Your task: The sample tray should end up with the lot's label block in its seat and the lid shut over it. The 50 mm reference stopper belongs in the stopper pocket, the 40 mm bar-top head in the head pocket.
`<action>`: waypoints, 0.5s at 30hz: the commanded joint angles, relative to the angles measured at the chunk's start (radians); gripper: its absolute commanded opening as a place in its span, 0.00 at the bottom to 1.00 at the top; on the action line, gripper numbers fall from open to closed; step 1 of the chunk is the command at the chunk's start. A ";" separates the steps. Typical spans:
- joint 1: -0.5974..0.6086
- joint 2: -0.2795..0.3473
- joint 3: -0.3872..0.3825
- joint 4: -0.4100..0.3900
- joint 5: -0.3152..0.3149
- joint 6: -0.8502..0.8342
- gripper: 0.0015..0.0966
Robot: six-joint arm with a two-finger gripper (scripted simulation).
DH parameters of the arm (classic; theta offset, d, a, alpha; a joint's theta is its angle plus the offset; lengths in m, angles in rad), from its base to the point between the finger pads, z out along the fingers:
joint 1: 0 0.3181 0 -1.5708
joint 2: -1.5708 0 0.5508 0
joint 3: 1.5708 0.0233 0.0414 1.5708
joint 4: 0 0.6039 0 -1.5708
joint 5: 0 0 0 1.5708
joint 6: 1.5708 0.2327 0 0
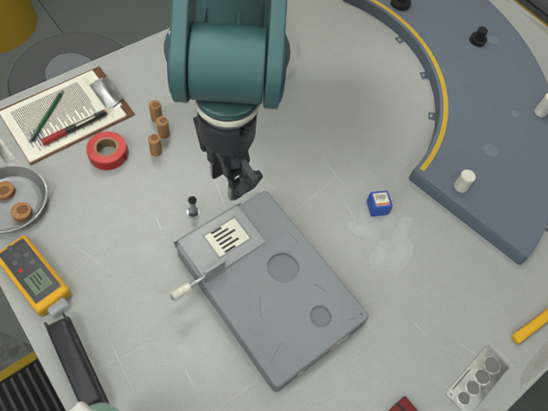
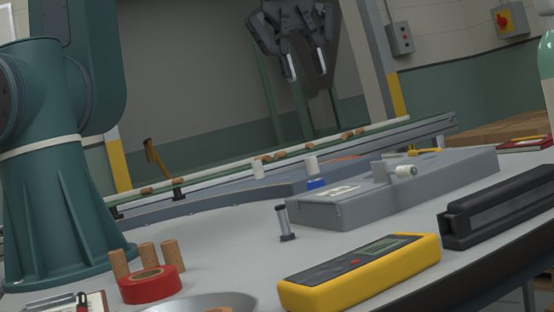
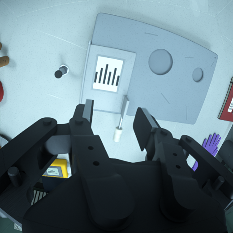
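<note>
The grey sample tray point(image 1: 270, 283) lies in the middle of the table, its barcode-marked lid point(image 1: 226, 237) shut flat and a white-knobbed handle point(image 1: 188, 287) sticking out at the lid's side. My gripper point(image 2: 304, 68) hangs high above the tray's lid end, open and holding nothing. Two round pockets point(image 3: 160, 61) point(image 3: 197, 74) in the tray are empty. The blue label block point(image 1: 379, 203) sits on the table to the right of the tray. A black-topped metal post stands upright just left of the tray. White stoppers point(image 1: 464, 180) stand on the curved grey platform.
A metal dish point(image 1: 17, 199) with two cork discs sits at the left edge. Three cork stoppers point(image 1: 157, 127), a red tape roll point(image 1: 107, 150) and a clipboard point(image 1: 62, 113) lie behind it. A yellow meter point(image 1: 33, 275) lies front left. The curved platform point(image 1: 482, 97) fills the right rear.
</note>
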 commanded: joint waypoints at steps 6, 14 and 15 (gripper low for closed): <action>-0.038 0.098 -0.073 0.001 -0.026 -0.039 0.49; -0.073 0.196 -0.154 0.002 -0.042 -0.075 0.49; -0.076 0.205 -0.162 0.002 -0.044 -0.078 0.49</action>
